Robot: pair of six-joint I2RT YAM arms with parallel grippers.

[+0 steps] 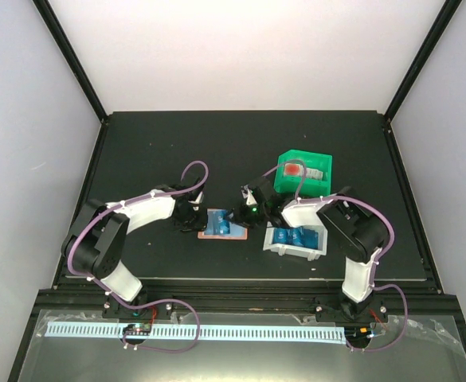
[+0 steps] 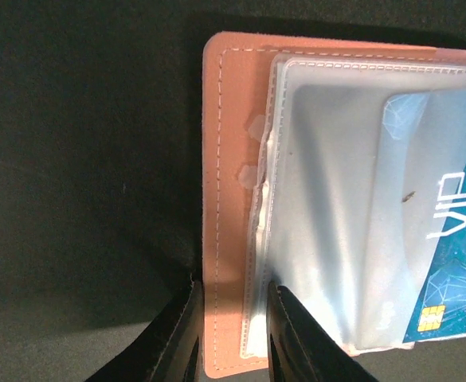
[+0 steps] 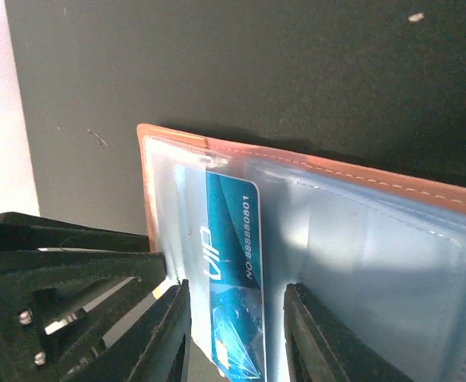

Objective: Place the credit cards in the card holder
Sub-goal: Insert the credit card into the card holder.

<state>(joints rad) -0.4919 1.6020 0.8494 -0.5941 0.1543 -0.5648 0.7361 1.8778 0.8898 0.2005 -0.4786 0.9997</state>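
Observation:
The salmon-pink card holder (image 1: 209, 235) lies open on the black table between my grippers. Its frosted pockets face up in the left wrist view (image 2: 233, 159) and the right wrist view (image 3: 336, 169). A blue credit card (image 1: 219, 222) marked VIP sits partly inside a pocket (image 2: 448, 263), its chip end sticking out (image 3: 234, 263). My left gripper (image 1: 197, 220) straddles the holder's left edge (image 2: 231, 334), jaws a little apart. My right gripper (image 1: 243, 215) has its jaws apart either side of the card (image 3: 236, 334). More blue cards (image 1: 292, 237) lie in the white bin.
The white bin (image 1: 295, 254) stands just right of the card holder, under the right arm. A green bin (image 1: 284, 181) behind it holds a red and white item (image 1: 296, 169). Black frame rails edge the table.

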